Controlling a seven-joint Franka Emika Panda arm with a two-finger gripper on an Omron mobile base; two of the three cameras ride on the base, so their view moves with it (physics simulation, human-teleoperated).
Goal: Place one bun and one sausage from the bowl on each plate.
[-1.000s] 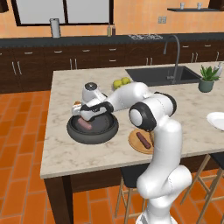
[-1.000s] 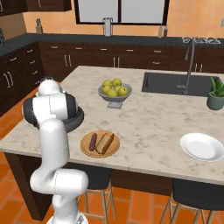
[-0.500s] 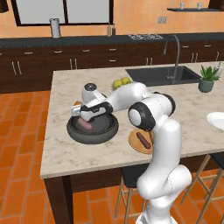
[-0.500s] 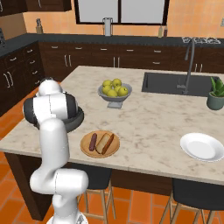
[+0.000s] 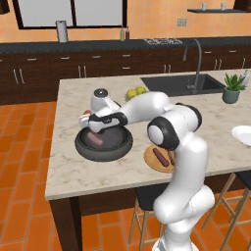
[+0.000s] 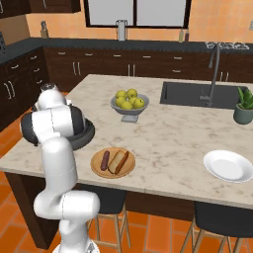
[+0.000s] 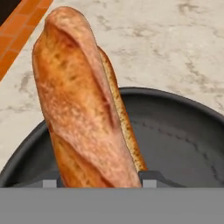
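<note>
Bun (image 7: 83,109) is showing a crusty, matt golden-brown skin w/ fine speckling. Bowl (image 7: 183,144) is looking smooth dark grey, semi-matt, soft sheen on rim. Tabletop (image 6: 178,133) is reading as polished pale marble w/ grey-tan veining. Wood plate (image 6: 97,170) is showing tan grain, satin finish. White plate (image 6: 228,165) is looking glossy, ceramic-like. Sausage (image 5: 95,139) is looking smooth, pinkish. Arm (image 5: 184,147) is gleaming as glossy white plastic.

tool (image 5: 91,123) narrowed around the bun (image 7: 85,105) over the bowl (image 5: 104,145), arm barely shifted
</note>
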